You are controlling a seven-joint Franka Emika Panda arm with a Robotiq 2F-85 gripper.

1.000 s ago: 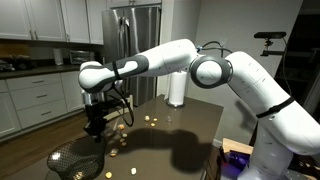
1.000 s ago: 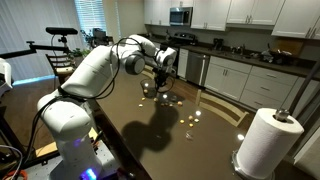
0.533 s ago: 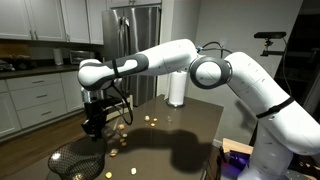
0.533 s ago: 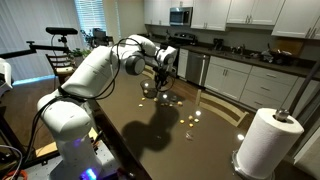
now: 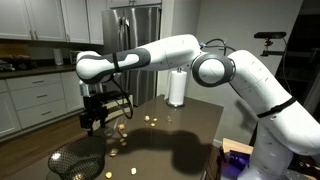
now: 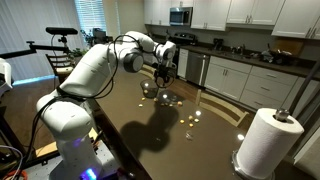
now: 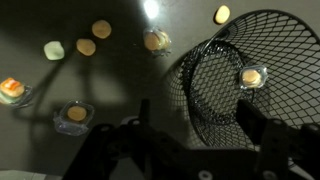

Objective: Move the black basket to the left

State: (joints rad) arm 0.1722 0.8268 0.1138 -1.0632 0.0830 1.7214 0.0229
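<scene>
Kitchen cabinets in white and a steel fridge [image 5: 135, 40] stand behind a dark, glossy worktop [image 5: 175, 135]. In an exterior view the black basket [image 5: 75, 162] sits on the worktop near its front corner, at about 7 o'clock from the gripper [image 5: 95, 124], which hangs above it and clear of it. From the opposite side the gripper [image 6: 165, 74] shows over the far end of the worktop [image 6: 150, 140], with the basket [image 6: 168, 98] just below it at 8 o'clock, small and hard to make out.

In the wrist view the basket [image 7: 215, 90] fills the 3 o'clock side, its wire mesh see-through, and one pale snack piece [image 7: 252, 77] lies inside it. The gripper [image 7: 195, 130] is released: its two dark fingers [image 7: 262, 135] stand spread apart at the 6 o'clock edge with nothing between them but the basket's rim far beneath.

More snack pieces [image 7: 86, 46] are scattered on the bare worktop [image 7: 40, 140] from 9 to 12 o'clock of the basket. A white paper towel roll [image 5: 177, 88] stands upright at the far end of the worktop, well apart from the basket, and looms large at 4 o'clock in an exterior view [image 6: 265, 140].
</scene>
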